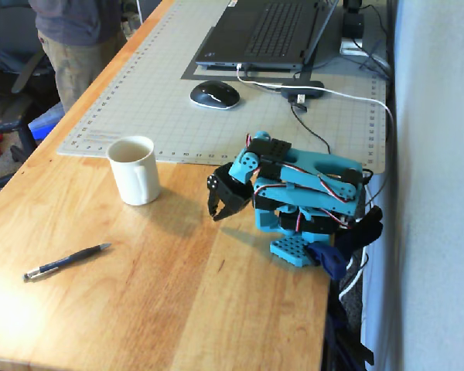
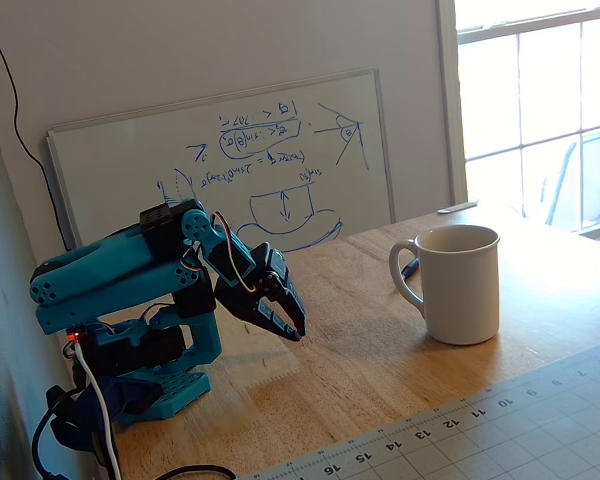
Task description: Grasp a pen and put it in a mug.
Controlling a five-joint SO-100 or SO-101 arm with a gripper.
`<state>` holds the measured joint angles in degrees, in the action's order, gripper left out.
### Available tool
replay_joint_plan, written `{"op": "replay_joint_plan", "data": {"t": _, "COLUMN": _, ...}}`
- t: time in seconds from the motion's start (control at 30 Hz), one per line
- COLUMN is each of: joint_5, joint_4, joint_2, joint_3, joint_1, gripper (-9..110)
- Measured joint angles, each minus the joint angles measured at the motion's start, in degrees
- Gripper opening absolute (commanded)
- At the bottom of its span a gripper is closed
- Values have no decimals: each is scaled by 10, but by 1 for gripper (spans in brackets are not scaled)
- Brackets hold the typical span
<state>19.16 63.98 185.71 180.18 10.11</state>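
- I see the pen (image 1: 67, 260), slim and dark blue-black with a silvery tip and end, lying flat on the bare wooden table near its front left in a fixed view. It sits at a slant, tip toward the upper right, well apart from the mug and touching nothing else.
- In a fixed view, only a short dark bit of it shows behind the mug's handle.
- I see the mug (image 1: 134, 170) (image 2: 461, 283), plain cream-white and cylindrical, standing upright on the wood just beside the edge of the cutting mat. Its mouth is open with a darker inside, and its handle points left in a fixed view.
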Motion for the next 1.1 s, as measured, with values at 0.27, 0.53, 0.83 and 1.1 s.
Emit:
{"op": "replay_joint_plan", "data": {"t": 0.27, "joint_5": 172, "joint_4": -104, "joint_2": -178, "joint_3": -76, "joint_1": -69, "gripper": 2}}
{"op": "replay_joint_plan", "data": {"t": 0.53, "joint_5": 345, "joint_4": -217, "joint_2": -367, "joint_3": -169, "joint_1": -132, "gripper": 16}}
{"op": "replay_joint_plan", "data": {"t": 0.83, "joint_5": 476, "joint_4": -257, "joint_2": -583, "joint_3": -316, "joint_1": -192, "gripper": 22}}
{"op": "replay_joint_plan", "data": {"t": 1.1, "joint_5": 600, "joint_4": -258, "joint_2": -756, "joint_3": -497, "joint_1": -236, "gripper": 22}}
